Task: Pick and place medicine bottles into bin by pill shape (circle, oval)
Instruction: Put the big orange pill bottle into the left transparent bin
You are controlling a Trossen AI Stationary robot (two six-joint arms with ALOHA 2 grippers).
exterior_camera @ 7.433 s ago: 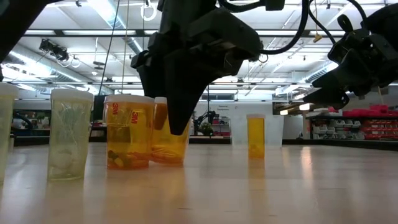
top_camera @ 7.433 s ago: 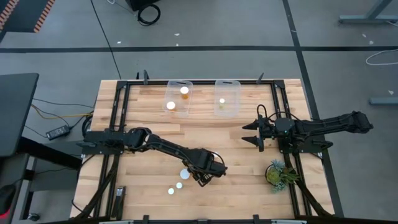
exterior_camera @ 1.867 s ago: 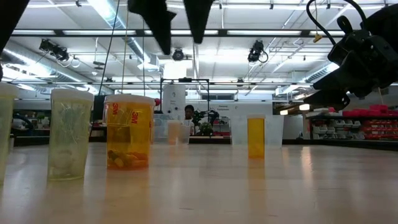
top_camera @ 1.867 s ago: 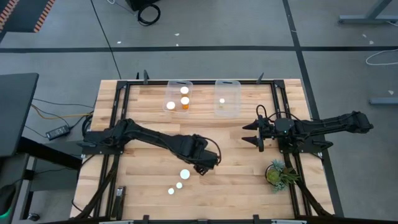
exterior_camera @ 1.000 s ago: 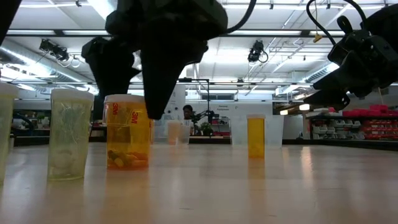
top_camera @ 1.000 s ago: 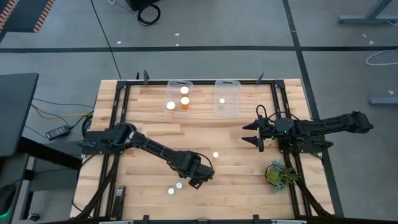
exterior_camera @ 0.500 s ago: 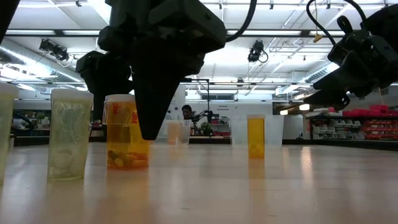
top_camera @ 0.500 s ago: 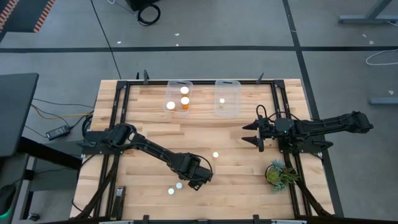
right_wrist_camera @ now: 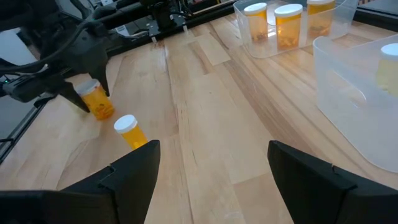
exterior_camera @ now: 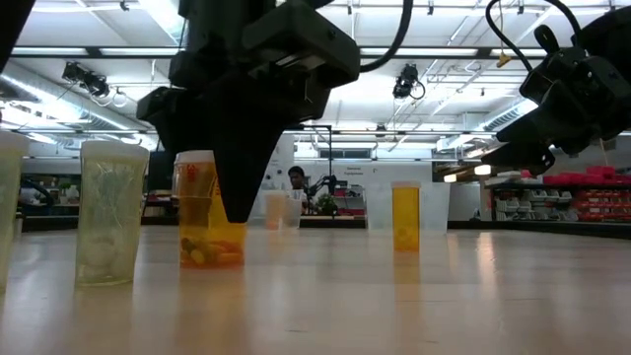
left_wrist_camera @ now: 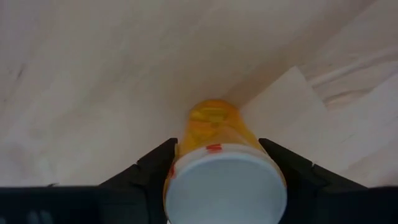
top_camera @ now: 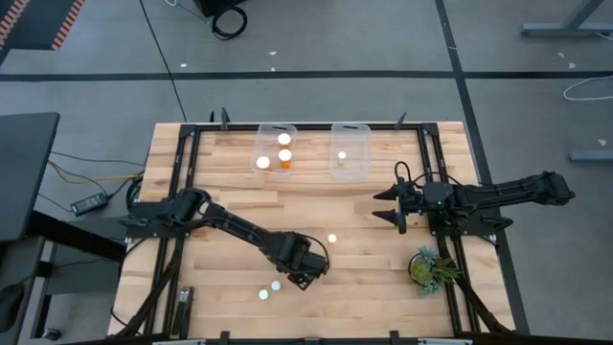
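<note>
My left gripper (top_camera: 305, 270) points down over the table's near middle, shut on an orange medicine bottle (left_wrist_camera: 214, 127) with a white cap (left_wrist_camera: 224, 193). The low view shows that bottle (exterior_camera: 202, 222) upright between the dark fingers. A second capped bottle (top_camera: 332, 239) stands upright on the wood to its right, and two smaller ones (top_camera: 276, 285) (top_camera: 262, 294) stand nearer the front edge. My right gripper (top_camera: 395, 206) waits open at the right side, holding nothing. My left gripper pinches the bottle between its two fingers (left_wrist_camera: 158, 168), which come from above and point down. They sit on opposite sides of the bottle's upper wall, just below the cap (left_wrist_camera: 181, 155). The bottle stands upright, its base (exterior_camera: 212, 262) at the tabletop.
Two clear bins stand at the table's far edge: the left bin (top_camera: 261, 131) holds three bottles, the right bin (top_camera: 362, 134) one. A small green plant (top_camera: 428, 266) sits at the near right. Bare wood lies between the grippers and the bins.
My left gripper has sunk slightly over the bottle and its fingers are as far apart as before. The bottle, upright before, is still upright.
</note>
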